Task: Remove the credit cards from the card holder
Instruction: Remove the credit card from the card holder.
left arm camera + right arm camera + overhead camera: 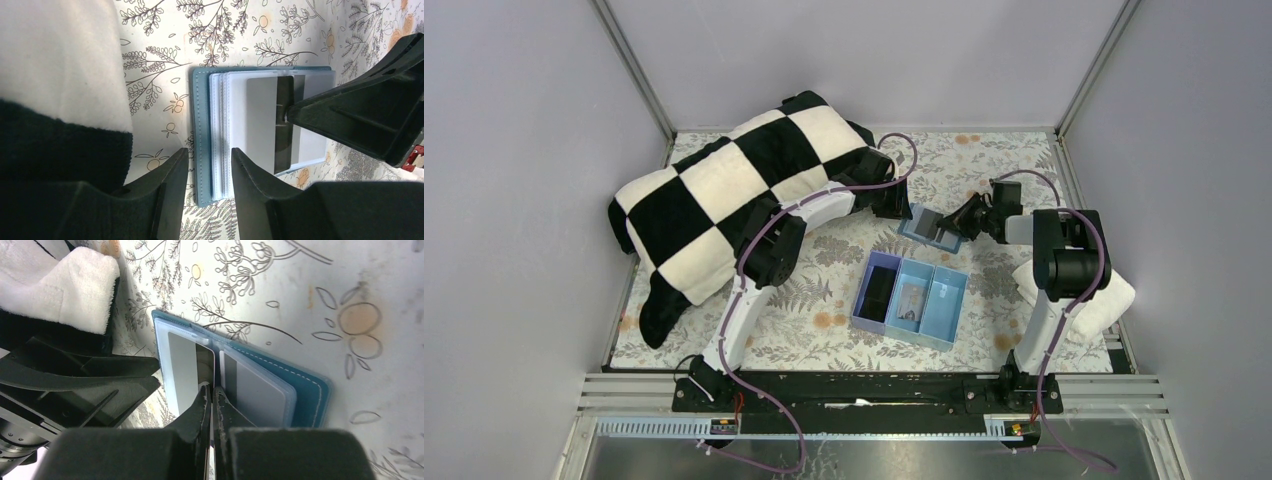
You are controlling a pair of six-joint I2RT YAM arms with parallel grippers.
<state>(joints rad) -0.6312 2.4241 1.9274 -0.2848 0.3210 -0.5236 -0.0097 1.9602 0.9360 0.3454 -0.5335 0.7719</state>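
At the far middle of the floral table (1014, 170): the card holder (917, 224) is lying open and flat between the two grippers, just beyond the light-blue tray (954, 325).
Left gripper (209, 151): its fingers are standing a little apart, straddling the holder's stitched blue edge and clear sleeves; whether they are touching it cannot be told.
Right gripper (212, 392): its fingers are pressing together on the edge of a grey credit card (182, 370) with a dark stripe.
Pinched card's place: it is lying over one panel's sleeves; how much of it is sitting in a pocket cannot be told.
Top view: a checkered blanket (734, 190) is lying beside the left arm and a white towel (1094, 295) by the right arm; the cards are too small to make out.
Left wrist view only: the stacked clear sleeves are showing edge by edge.
Right wrist view only: a second grey card (255, 392) is sitting in the other panel.
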